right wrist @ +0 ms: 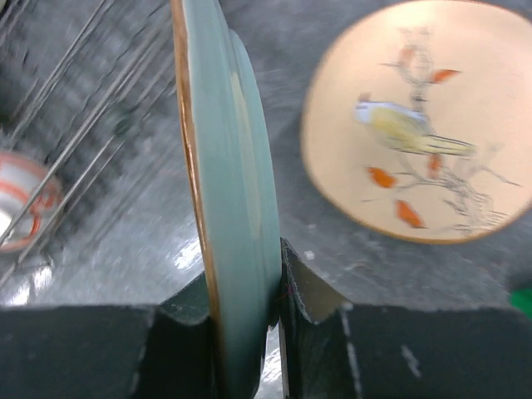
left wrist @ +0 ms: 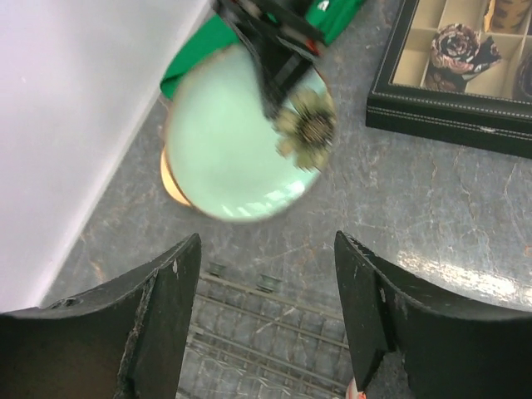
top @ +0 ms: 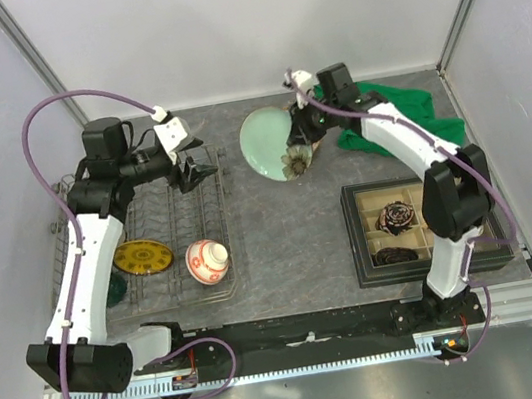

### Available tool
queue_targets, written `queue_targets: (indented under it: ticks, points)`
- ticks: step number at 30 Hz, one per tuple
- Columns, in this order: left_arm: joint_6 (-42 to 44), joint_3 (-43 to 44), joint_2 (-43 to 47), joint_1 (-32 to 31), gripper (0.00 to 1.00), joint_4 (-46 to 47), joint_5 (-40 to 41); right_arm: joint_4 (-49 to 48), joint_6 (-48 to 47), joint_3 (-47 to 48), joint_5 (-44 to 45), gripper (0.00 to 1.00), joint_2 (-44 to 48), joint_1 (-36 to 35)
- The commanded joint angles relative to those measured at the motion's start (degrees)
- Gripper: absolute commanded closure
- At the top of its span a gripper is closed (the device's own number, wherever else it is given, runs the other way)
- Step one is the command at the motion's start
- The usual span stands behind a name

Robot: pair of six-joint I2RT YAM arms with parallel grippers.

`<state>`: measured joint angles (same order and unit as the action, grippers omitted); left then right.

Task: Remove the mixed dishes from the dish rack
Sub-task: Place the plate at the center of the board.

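While the right pincer [top: 297, 142] is clenched on the rim of the pale green plate [top: 265, 144], just by its dark flower, the plate stands out of the dish rack [top: 162, 216], over the table [top: 292, 236] at the far middle and tilted up on edge, with its face turned toward the rack. The right wrist view shows it edge-on between the two pads, running straight away from the wrist. A peach plate [right wrist: 424, 125] with a painted bird lies flat on the table just beside and below it, on the side away from the rack. That is the relation the set-down seems to turn on: the held plate has to tip from upright to flat, most likely toward or onto the peach one, and only the right arm is placed to do it. A green cloth [top: 402, 102] lies close behind, and the black tray [top: 358, 236] sits nearer the arm bases, well apart from the drop spot. The left pincer [left wrist: 266, 249] hangs released and empty over the far end of the rack. It is the nearer arm for what remains there: the yellow-gold plate [top: 144, 257] and the red-and-white bowl [top: 207, 259] toward the near end, and the dark green mug [top: 115, 290] half hidden under the left arm. The rack's upright wires stand around all three.
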<state>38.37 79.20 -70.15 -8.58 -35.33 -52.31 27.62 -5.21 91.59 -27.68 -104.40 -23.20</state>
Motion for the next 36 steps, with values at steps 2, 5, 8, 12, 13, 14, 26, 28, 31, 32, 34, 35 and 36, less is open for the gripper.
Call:
queue_targets:
  ticks: [2,5,8,12,13,14,26,28,31,32,34,35,36]
  points:
    - [0.04,-3.61,1.77,0.23,0.27,2.46,1.78,-7.14,10.30,9.30,-9.49,1.00,-5.10,6.84]
    - [0.04,-5.02,1.77,0.32,0.26,2.81,2.13,-8.28,14.52,12.29,-12.48,1.00,-9.15,9.39]
    - [-0.05,-5.81,1.60,0.32,0.24,3.08,2.30,-10.82,20.40,15.10,-16.25,1.00,-13.54,11.85]
    - [0.13,-6.69,1.42,0.32,0.22,3.60,2.30,-13.11,25.60,19.49,-19.95,1.00,-18.81,13.79]
    - [0.13,-7.04,1.33,0.32,0.22,3.86,2.30,-13.55,26.73,20.11,-20.56,1.00,-20.56,13.97]
    - [0.21,-7.21,1.24,0.32,0.22,3.95,2.30,-13.73,27.18,20.47,-20.74,1.00,-21.36,14.23]
    - [0.65,-7.83,-0.43,0.32,0.18,3.95,2.57,-20.85,34.92,22.93,-26.55,1.00,-29.98,16.08]
    - [0.83,-8.01,-0.60,0.32,0.18,3.96,2.57,-21.02,34.74,22.93,-26.37,1.00,-30.42,16.17]
    - [1.00,-8.18,-0.43,0.32,0.18,3.95,2.83,-21.02,34.13,22.67,-25.58,0.98,-30.86,16.17]
    - [1.09,-8.18,-0.34,0.32,0.17,3.95,3.01,-20.94,33.87,22.58,-25.49,0.98,-30.86,16.34]
    - [1.27,-8.36,-0.25,0.32,0.17,4.04,3.09,-20.94,33.60,22.49,-25.14,0.97,-31.21,16.43]
    - [1.27,-8.45,-0.16,0.32,0.17,4.04,3.10,-21.02,33.51,22.49,-25.14,0.97,-31.30,16.43]
    - [1.27,-8.53,-0.08,0.32,0.17,3.96,3.01,-20.94,33.51,22.49,-25.05,0.97,-31.56,16.35]
